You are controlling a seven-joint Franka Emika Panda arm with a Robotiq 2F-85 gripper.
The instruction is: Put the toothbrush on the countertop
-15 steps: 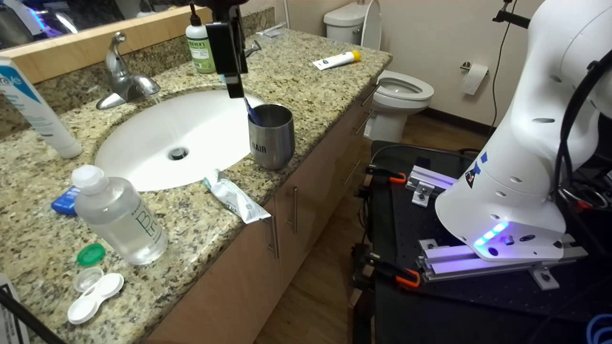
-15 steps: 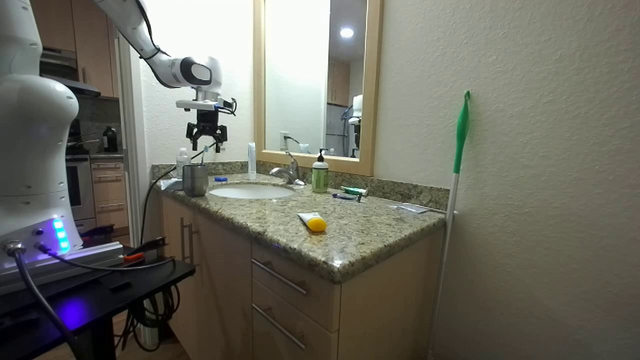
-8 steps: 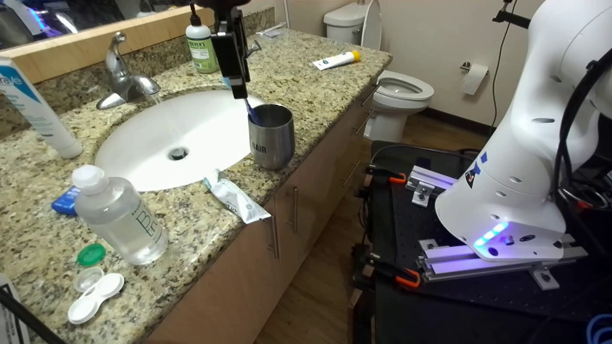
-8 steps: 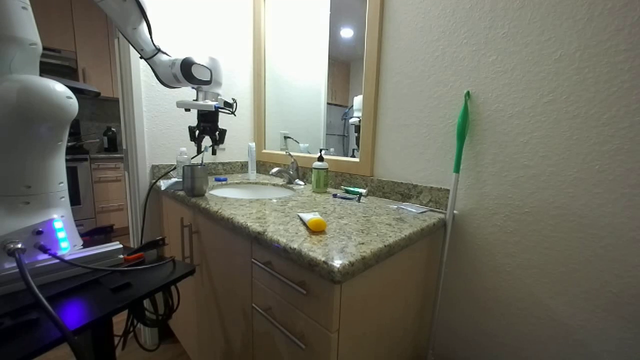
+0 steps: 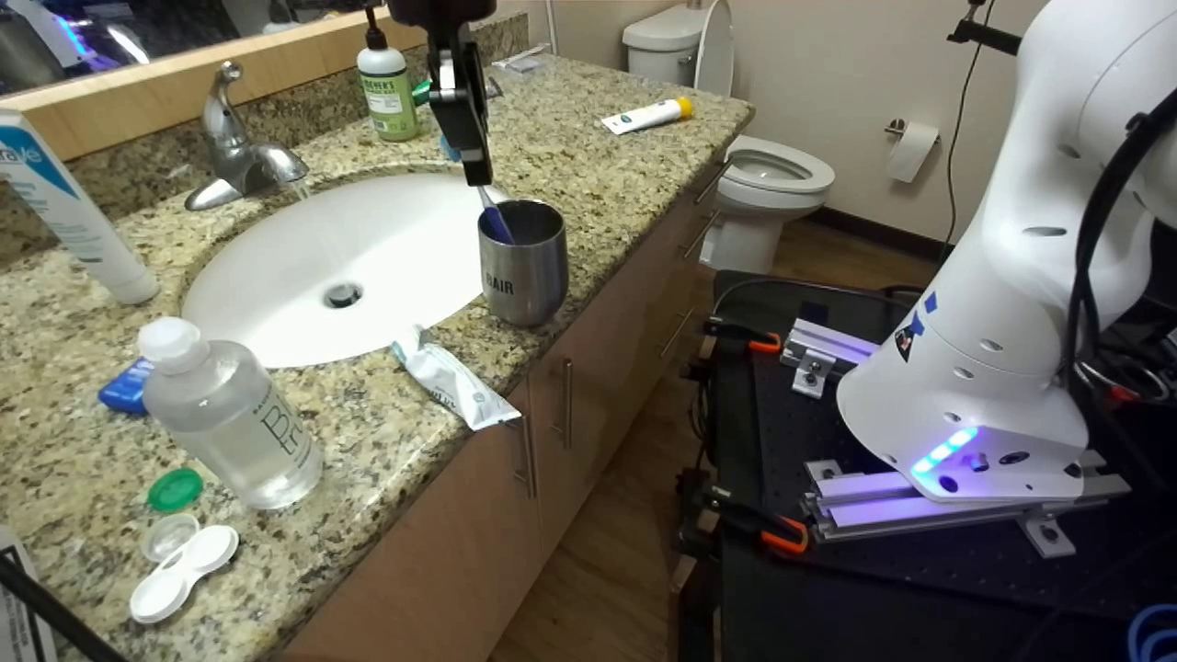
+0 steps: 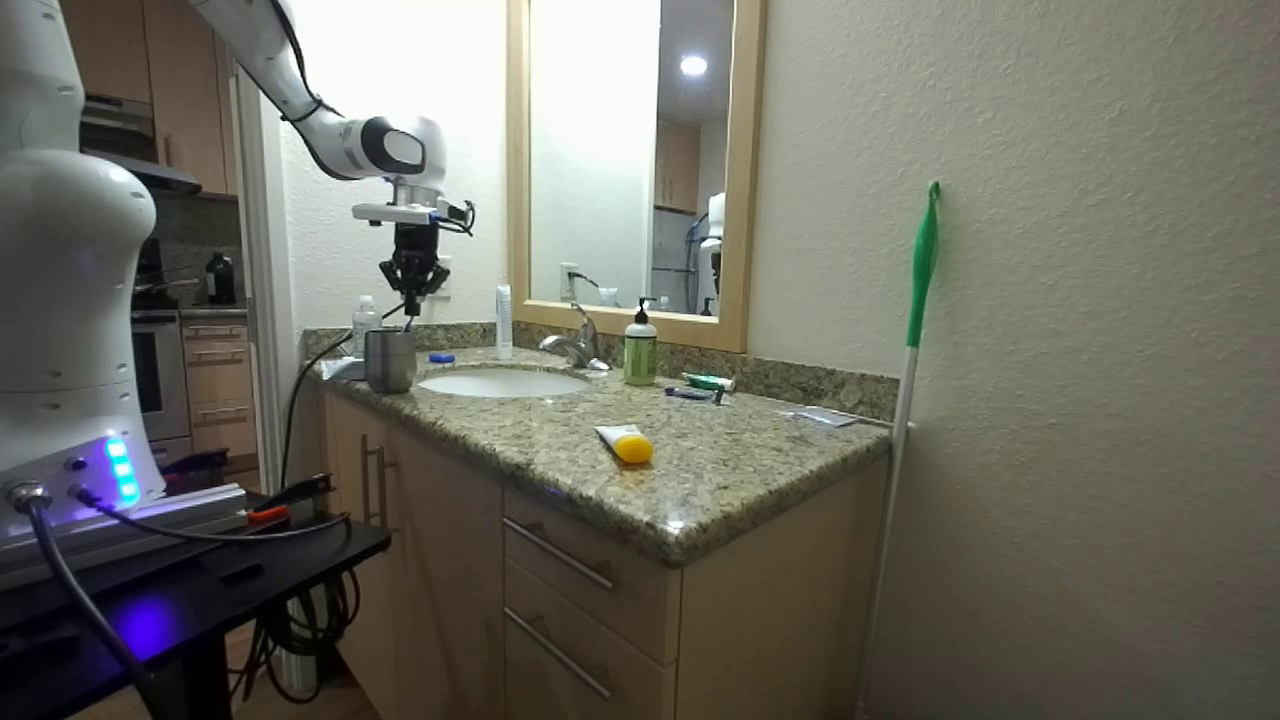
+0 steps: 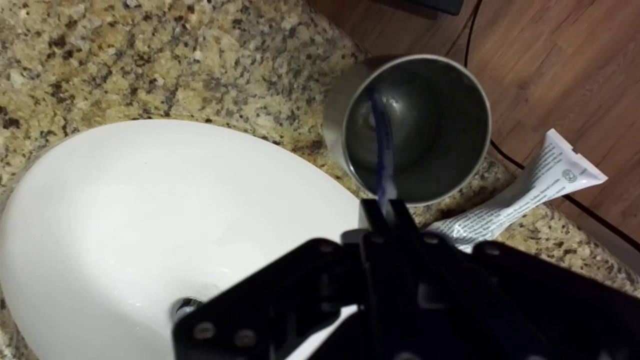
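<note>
Slanting down into the cup (image 5: pixel 538 280), the toothbrush (image 7: pixel 383 145) is held by the gripper (image 7: pixel 385 205)! Between the fingers (image 5: pixel 473 152) its pale upper part is pinched, the tips drawn close together, the very top hidden behind them. And the blue handle? Contained inside the cup, it is seen close to the wall nearest the sink (image 5: pixel 276 313), its lower end well below the cup's rim; whether the cup's floor is touched cannot be told. Just above that rim the fingertips are poised, with the gripper aimed down at the cup and the arm (image 6: pixel 345 140) stretched out overhead.

The cup itself is set upright on the countertop (image 5: pixel 588 170), near the front edge and right beside the sink. Just beside the cup, a flat tube (image 5: pixel 455 377) is laid, one end out over the edge. Farther off on that same side of the cup, a clear bottle (image 5: pixel 239 423) is stood upright. Across the sink from the cup, the tap (image 5: pixel 244 161) is mounted, and well apart from the cup, near the tap, a pump bottle (image 5: pixel 388 99) is placed. On the side of the cup opposite the flat tube, well apart, a yellow-capped tube (image 6: pixel 624 443) is laid flat on the countertop, shown in both exterior views.
</note>
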